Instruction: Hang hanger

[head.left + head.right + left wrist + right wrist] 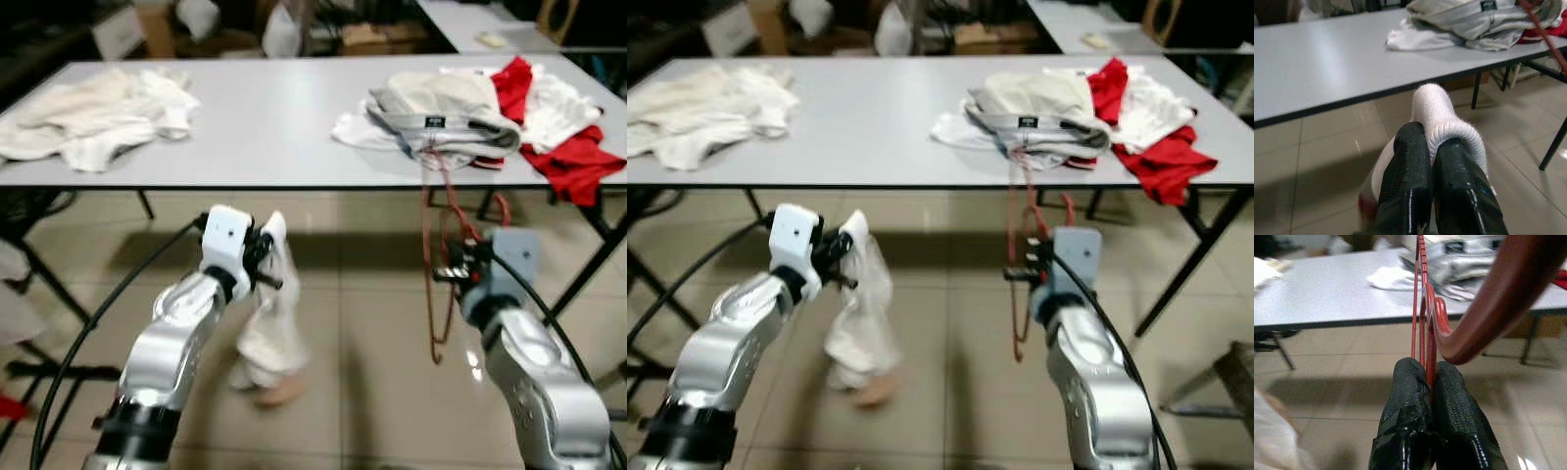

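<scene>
carrying step: right gripper (pixel 453 266) clamps a red hanger (pixel 438 294), left gripper (pixel 266 262) pinches a white garment (pixel 266 333); next probably needs a rail.

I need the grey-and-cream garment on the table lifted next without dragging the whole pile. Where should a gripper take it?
Probably at the grey waistband edge with the dark label, coming from the robot's side of the table. That edge faces the robot on top of the heap, while red clothes crowd its right side.

Dim indoor lighting; soft shadow beneath the tabletop (pixel 274 127), faint floor (pixel 372 323) glare, mild blur throughout.
</scene>
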Controlling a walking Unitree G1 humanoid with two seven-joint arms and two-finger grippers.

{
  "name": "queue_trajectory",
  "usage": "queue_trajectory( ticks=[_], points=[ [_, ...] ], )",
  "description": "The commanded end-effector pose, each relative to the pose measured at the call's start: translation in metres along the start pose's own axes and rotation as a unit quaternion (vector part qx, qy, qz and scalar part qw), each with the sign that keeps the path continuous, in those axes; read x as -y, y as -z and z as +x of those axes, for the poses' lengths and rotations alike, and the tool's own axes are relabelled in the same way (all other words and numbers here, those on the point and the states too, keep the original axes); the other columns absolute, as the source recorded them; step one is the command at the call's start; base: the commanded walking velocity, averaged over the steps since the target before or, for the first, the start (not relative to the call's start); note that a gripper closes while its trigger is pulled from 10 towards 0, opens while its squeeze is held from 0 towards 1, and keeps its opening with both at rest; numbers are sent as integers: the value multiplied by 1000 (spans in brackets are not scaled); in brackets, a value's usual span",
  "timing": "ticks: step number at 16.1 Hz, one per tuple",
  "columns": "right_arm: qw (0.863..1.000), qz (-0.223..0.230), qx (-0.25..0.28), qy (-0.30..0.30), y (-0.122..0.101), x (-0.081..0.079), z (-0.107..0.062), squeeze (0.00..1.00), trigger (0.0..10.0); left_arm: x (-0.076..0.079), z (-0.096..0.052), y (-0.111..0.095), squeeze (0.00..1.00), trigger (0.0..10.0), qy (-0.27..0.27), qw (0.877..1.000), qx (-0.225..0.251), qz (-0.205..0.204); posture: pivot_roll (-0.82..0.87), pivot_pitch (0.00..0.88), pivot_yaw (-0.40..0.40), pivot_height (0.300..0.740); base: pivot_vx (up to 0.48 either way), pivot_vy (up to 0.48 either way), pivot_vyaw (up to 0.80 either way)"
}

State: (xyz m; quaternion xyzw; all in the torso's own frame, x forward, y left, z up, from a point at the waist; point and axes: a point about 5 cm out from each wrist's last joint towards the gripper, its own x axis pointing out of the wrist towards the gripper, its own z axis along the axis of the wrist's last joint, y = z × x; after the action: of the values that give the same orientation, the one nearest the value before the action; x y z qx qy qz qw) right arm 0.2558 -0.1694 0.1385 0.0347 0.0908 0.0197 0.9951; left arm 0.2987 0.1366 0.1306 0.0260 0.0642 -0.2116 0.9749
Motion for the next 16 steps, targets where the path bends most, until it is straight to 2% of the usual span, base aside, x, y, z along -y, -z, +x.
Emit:
queue_trajectory(
  ticks=[1, 4, 6, 9, 12, 16],
  points=[
    [999, 5, 12, -36, -7, -3, 0, 0, 10000, -3, 6, -18, 0, 10000, 2, 999, 38, 10, -155, 0, 59, 740, 0, 0, 0],
    [994, -26, 17, -101, -15, -13, -2, 0, 10000, -5, 11, -26, 0, 10000, -2, 999, 50, -3, -161, 0, 62, 740, 172, 0, -498],
    [993, -36, 20, -113, -19, -13, 0, 0, 10000, -7, 12, -27, 0, 10000, -9, 999, 50, -4, -158, 0, 54, 740, 300, 0, -800],
    [990, -56, 25, -125, -25, -8, 5, 0, 10000, -13, 16, -30, 0, 10000, -24, 998, 52, 1, -138, 0, 33, 740, 333, 0, 0],
    [983, -88, 18, -157, -30, -2, 9, 0, 10000, -25, 18, -38, 0, 10000, -42, 998, 53, 9, -128, 0, 19, 740, 334, 0, 0],
    [973, -123, 6, -197, -33, 2, 5, 0, 10000, -23, 22, -45, 0, 10000, -33, 997, 64, 11, -133, 0, 19, 740, 339, 0, 0]
  ],
)
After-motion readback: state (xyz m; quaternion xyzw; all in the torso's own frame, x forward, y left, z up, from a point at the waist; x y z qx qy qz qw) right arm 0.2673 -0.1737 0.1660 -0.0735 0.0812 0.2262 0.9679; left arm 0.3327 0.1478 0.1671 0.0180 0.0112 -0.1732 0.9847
